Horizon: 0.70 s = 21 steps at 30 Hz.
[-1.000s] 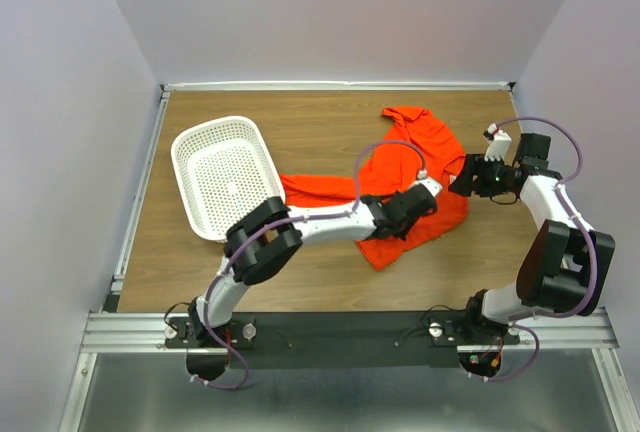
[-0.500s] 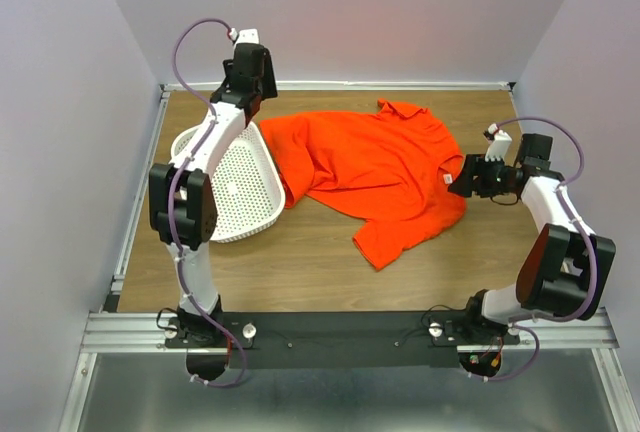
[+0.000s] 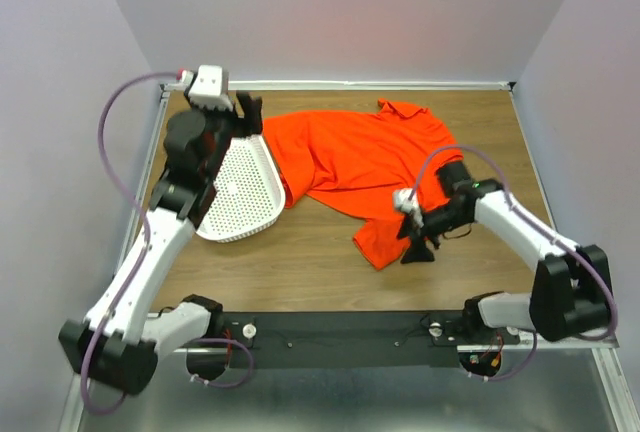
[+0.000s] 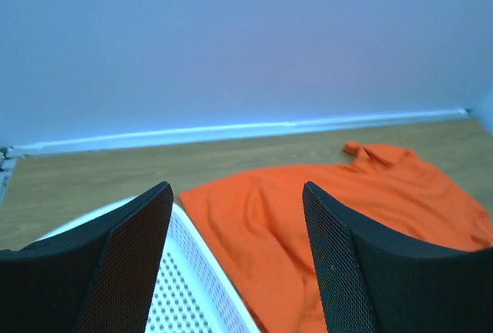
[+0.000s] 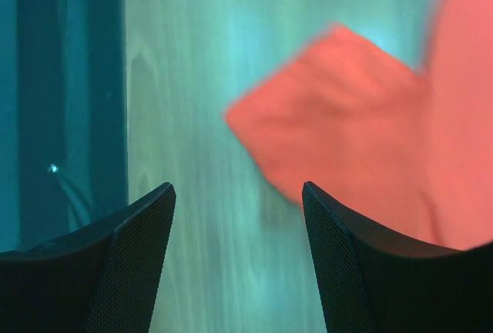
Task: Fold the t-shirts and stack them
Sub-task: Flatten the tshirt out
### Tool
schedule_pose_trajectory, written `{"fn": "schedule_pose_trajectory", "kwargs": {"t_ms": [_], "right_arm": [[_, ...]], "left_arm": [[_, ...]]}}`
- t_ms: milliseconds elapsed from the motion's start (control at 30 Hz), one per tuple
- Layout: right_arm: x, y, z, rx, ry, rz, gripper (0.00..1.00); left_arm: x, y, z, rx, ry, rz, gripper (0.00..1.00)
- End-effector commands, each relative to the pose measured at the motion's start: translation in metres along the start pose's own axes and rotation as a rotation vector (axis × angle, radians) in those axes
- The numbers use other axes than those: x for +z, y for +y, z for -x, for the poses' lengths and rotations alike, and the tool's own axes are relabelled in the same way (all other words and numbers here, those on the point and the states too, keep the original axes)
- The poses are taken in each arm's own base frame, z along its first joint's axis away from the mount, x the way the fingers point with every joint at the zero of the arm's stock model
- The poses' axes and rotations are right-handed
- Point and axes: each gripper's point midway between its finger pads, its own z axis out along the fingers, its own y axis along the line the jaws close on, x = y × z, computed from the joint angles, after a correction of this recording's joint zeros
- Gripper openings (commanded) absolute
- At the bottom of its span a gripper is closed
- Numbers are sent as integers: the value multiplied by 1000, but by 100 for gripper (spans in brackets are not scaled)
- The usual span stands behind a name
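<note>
Though just beside the white basket (image 3: 240, 188), t-shirt (image 3: 370, 157) wholly outside it.

Matt cloth t-shirt (image 3: 370, 157), wood-grain table (image 3: 320, 274)

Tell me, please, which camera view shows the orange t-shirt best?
The top external view: nearly the whole t-shirt shows, spread out. The left wrist view shows only part with the hem and far sleeve; the right wrist view shows one blurred corner.

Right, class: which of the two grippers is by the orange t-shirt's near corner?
The right gripper: it is open right beside the near corner of the t-shirt. The left gripper is at the far left, by the white basket.
</note>
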Motion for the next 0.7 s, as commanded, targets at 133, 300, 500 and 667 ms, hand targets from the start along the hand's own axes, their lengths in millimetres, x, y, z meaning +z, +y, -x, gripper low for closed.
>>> {"fn": "schedule_pose_trajectory", "kwargs": {"t_ms": [133, 300, 500, 667], "right_arm": [[79, 9, 25, -335, 203, -122, 74], [97, 7, 8, -306, 328, -155, 68], [108, 6, -16, -267, 436, -200, 54], [101, -9, -23, -253, 497, -296, 32]], "left_arm": [[-78, 9, -66, 45, 20, -60, 78], [-97, 6, -72, 32, -5, -94, 79], [-99, 0, -68, 10, -17, -118, 78], [-100, -5, -68, 10, -15, -149, 78]]}}
